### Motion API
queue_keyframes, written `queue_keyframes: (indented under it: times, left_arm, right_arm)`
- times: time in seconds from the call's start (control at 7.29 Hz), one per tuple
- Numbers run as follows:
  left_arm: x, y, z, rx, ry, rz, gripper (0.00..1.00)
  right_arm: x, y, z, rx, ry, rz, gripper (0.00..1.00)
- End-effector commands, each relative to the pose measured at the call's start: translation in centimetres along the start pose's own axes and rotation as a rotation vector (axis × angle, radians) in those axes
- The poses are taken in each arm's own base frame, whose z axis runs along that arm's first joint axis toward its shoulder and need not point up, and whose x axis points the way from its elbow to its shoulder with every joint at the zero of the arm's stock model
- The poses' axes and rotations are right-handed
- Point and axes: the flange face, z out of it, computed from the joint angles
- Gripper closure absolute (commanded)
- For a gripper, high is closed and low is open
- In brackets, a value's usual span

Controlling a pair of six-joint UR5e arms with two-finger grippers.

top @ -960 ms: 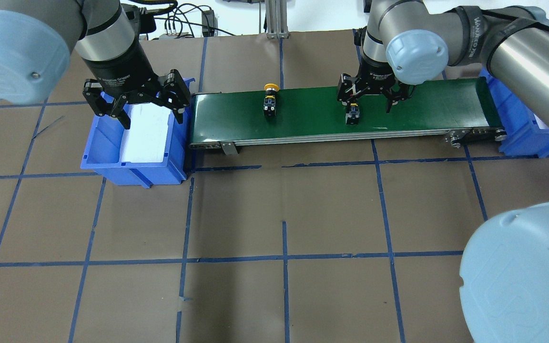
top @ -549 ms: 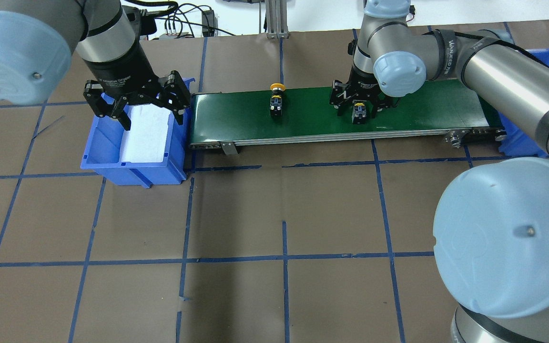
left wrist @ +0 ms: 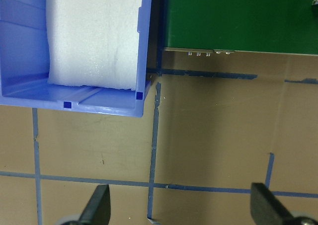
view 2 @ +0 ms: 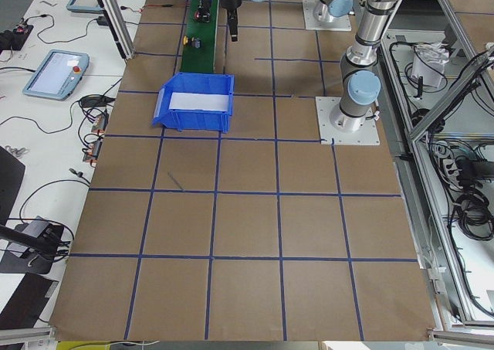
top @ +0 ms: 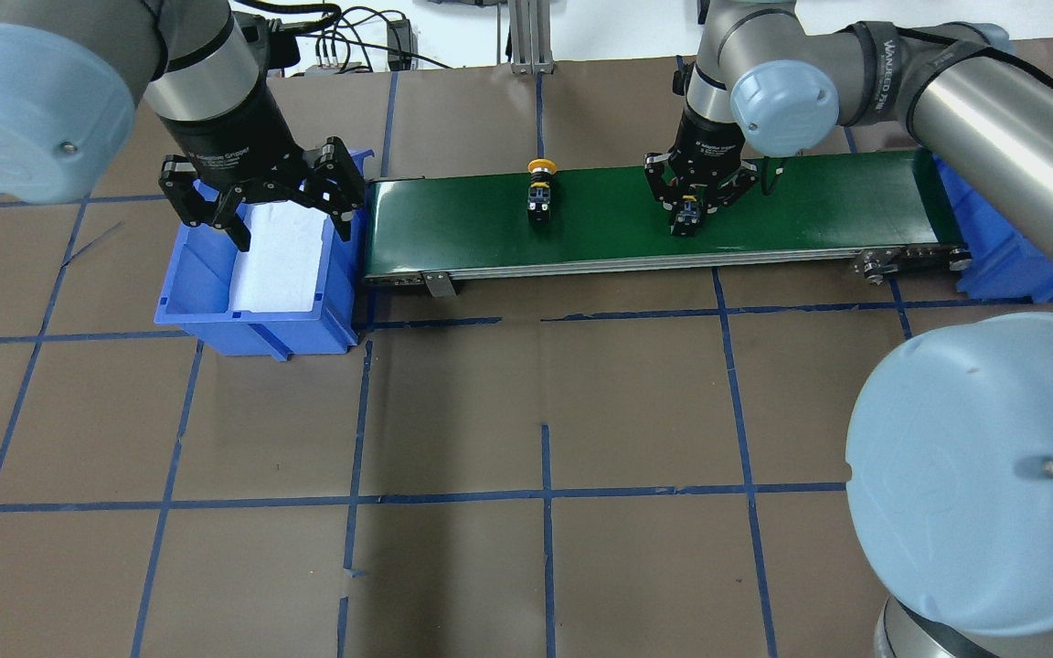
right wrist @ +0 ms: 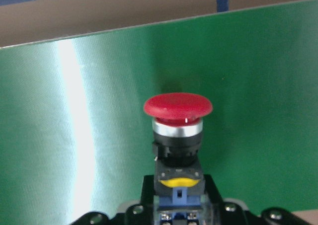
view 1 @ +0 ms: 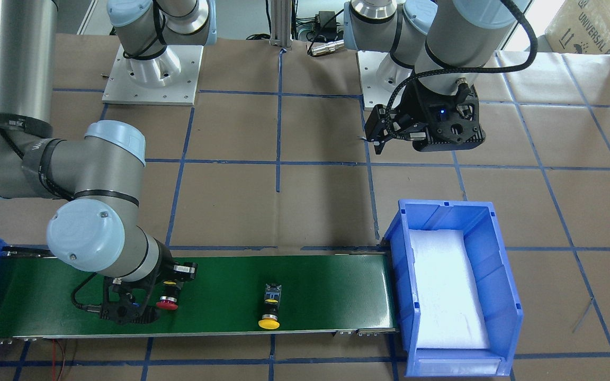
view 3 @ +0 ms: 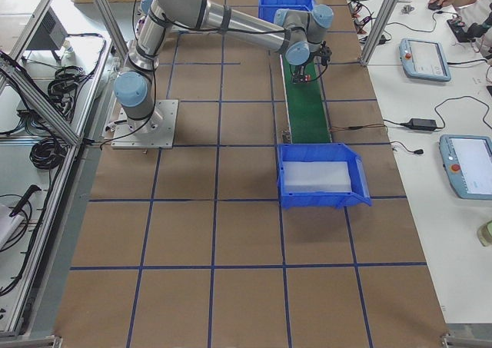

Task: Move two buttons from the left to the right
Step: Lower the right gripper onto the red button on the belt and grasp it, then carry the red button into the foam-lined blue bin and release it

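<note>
The red button (top: 686,217) lies on the green conveyor belt (top: 810,196), right of its middle. My right gripper (top: 689,208) is down over it, fingers drawn in on its black-and-blue body. In the right wrist view the red cap (right wrist: 178,106) points away from the camera and the body sits between the fingers. The yellow button (top: 540,190) lies on the belt further left, cap toward the far edge, and also shows in the front view (view 1: 270,306). My left gripper (top: 292,228) is open and empty above the bare table beside the left blue bin (top: 188,279).
The left bin holds a white foam pad (top: 280,256). A second blue bin (top: 1006,260) stands at the belt's right end. My right arm's elbow (top: 974,466) fills the near right of the overhead view. The table is brown paper with a blue tape grid.
The right gripper's fingers have closed in on the red button. The yellow button has moved a little to the right along the belt. The right arm's elbow has swung. The left arm has not moved.
</note>
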Motion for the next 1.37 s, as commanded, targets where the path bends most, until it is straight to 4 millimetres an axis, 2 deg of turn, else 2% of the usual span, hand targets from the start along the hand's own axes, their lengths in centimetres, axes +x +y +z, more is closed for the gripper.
queue_keyframes:
  times: [0.0,0.14,0.27,0.55,0.69,0.82,0.96,1.1,1.23]
  left_arm:
    - [0.0,0.0,0.1,-0.001,-0.003,0.002,0.0]
    - [0.0,0.1,0.2,-0.002,-0.003,0.004,0.0]
    - [0.0,0.1,0.2,-0.004,-0.003,0.004,0.0]
    - [0.0,0.1,0.2,-0.004,-0.003,0.004,0.0]
    - [0.0,0.1,0.2,-0.004,-0.005,0.004,0.0]
    - [0.0,0.1,0.3,-0.005,-0.005,0.007,0.0]
    - [0.0,0.1,0.3,-0.005,-0.005,0.009,0.0]
    - [0.0,0.1,0.5,-0.008,-0.004,0.012,0.0]
    - [0.0,0.1,0.4,-0.007,-0.005,0.01,0.0]
  right_arm:
    - [1.2,-0.4,-1.7,0.03,0.055,-0.041,0.95]
    - [1.7,-0.8,-2.9,0.042,0.055,-0.053,0.95]
    - [3.9,-1.2,-5.2,0.074,0.038,-0.089,0.94]
    - [13.0,-1.0,-8.8,0.045,-0.027,-0.101,0.94]
    - [16.7,-0.4,-10.6,0.065,-0.029,-0.133,0.93]
    - [19.3,0.1,-12.3,0.07,-0.025,-0.129,0.93]
    - [19.3,0.9,-14.0,0.074,-0.01,-0.13,0.89]
    - [20.6,0.8,-14.1,0.069,0.024,-0.126,0.89]
    - [25.1,0.8,-14.3,0.064,0.04,-0.179,0.9]
